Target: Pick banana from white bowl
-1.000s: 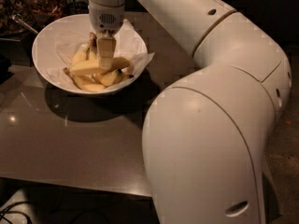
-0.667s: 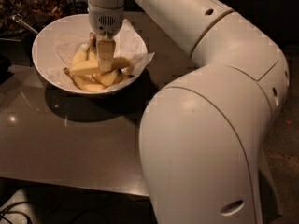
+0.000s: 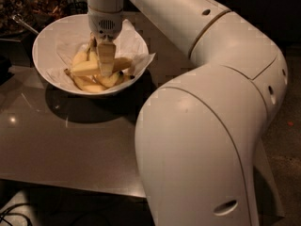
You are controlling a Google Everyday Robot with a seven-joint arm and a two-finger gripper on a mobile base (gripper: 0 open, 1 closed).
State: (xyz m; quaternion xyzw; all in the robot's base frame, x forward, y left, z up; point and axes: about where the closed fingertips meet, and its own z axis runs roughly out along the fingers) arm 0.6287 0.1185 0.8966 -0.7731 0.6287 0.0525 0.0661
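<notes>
The white bowl (image 3: 47,41) with crumpled white paper lining stands at the table's far left. In it lie curved bananas (image 3: 94,84) and, across them, the nearly straight pale-yellow banana (image 3: 83,68). My gripper (image 3: 101,55) reaches straight down into the bowl from above. Its near finger (image 3: 106,59) crosses the front of the banana's middle and the far finger is behind it, so the fingers are around the banana but not yet closed on it. The banana still rests low in the bowl on the others.
A dark container with a metal spoon (image 3: 23,23) stands behind the bowl at the far left. The grey table (image 3: 70,145) spreads in front of the bowl. My large white arm (image 3: 211,126) fills the right half of the view.
Almost nothing. The gripper stays down in the bowl on the banana, and the arm's big body has shifted only slightly.
</notes>
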